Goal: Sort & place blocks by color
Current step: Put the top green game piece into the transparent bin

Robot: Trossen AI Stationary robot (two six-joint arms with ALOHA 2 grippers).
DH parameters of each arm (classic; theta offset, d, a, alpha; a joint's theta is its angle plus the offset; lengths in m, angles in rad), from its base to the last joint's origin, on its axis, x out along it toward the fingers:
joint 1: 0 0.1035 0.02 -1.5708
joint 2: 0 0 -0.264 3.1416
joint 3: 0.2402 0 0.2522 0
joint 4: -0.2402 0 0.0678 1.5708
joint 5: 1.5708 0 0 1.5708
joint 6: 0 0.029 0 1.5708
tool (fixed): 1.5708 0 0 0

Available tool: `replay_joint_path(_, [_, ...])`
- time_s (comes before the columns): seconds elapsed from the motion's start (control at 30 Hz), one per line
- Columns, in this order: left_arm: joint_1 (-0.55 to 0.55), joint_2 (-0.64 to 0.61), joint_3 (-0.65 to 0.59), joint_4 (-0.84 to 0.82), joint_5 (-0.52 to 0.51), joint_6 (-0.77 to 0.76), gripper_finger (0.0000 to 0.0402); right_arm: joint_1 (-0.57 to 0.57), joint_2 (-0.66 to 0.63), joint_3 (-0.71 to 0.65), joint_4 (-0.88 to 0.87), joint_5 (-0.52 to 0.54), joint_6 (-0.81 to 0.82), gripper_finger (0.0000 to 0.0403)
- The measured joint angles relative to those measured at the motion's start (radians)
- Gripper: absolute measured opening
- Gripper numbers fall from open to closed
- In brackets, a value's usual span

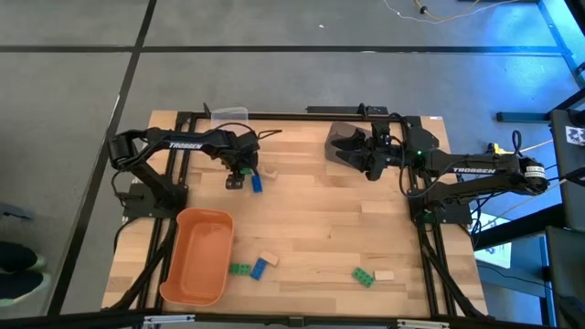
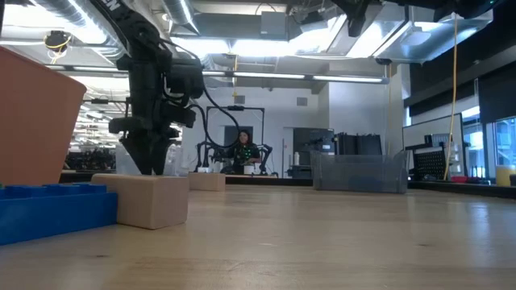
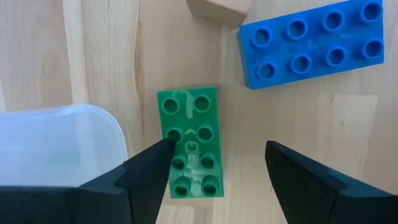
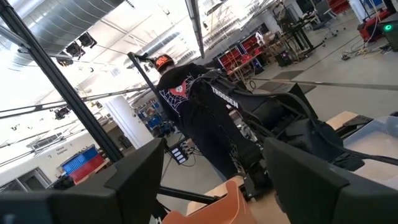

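Observation:
A green brick [image 3: 189, 143] lies flat on the wooden table, studs up. My left gripper [image 3: 217, 152] is open over it, pointing down, one finger on each side of its near half; it also shows in the high view [image 1: 239, 172] and the low view [image 2: 151, 157]. A blue brick [image 3: 311, 40] and a tan wooden block [image 3: 217, 9] lie just beyond. More blocks lie near the front edge: green [image 1: 239, 269], blue [image 1: 260, 268], tan [image 1: 268, 259], green [image 1: 363, 276], tan [image 1: 384, 274]. My right gripper [image 1: 370, 157] is open and empty above the dark grey bin [image 1: 343, 144]. My left gripper's one fingertip [image 3: 163, 149] shows over the green brick's long edge [image 3: 163, 124]; the other finger stands well clear of the opposite side. I cannot tell whether the fingertip touches the brick. The brick lies flat on the table.
An orange tub [image 1: 199, 256] stands at the front left. A clear plastic container [image 3: 56, 143] sits right beside the green brick and my left finger; it also shows in the high view [image 1: 228, 117]. Bare wood lies across the table's middle.

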Motion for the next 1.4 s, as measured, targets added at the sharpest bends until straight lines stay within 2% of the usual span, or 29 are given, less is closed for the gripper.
replay_joint_path(0.33, [0.002, 0.000, 0.000, -0.017, -0.001, -0.004, 0.0254, 0.000, 0.000, 0.000, 0.000, 0.000, 0.002, 0.0277])
replay_joint_path(0.73, [0.057, 0.024, 0.001, -0.036, 0.010, 0.000, 0.0254, 0.000, 0.000, 0.000, -0.031, 0.000, -0.002, 0.0277])
replay_joint_path(1.0, [0.058, 0.025, -0.001, -0.019, 0.012, 0.046, 0.0254, 0.000, 0.000, 0.000, -0.045, 0.000, -0.003, 0.0277])
replay_joint_path(1.17, [0.057, 0.025, -0.002, 0.031, -0.013, 0.045, 0.0254, 0.000, 0.000, 0.000, -0.044, 0.000, 0.000, 0.0277])
replay_joint_path(1.27, [0.050, 0.026, -0.003, 0.042, -0.078, 0.045, 0.0254, 0.000, 0.000, 0.000, -0.044, 0.000, 0.000, 0.0277])
replay_joint_path(1.4, [0.048, -0.011, -0.006, 0.045, -0.069, 0.050, 0.0254, 0.000, 0.000, 0.000, -0.044, 0.000, -0.002, 0.0277])
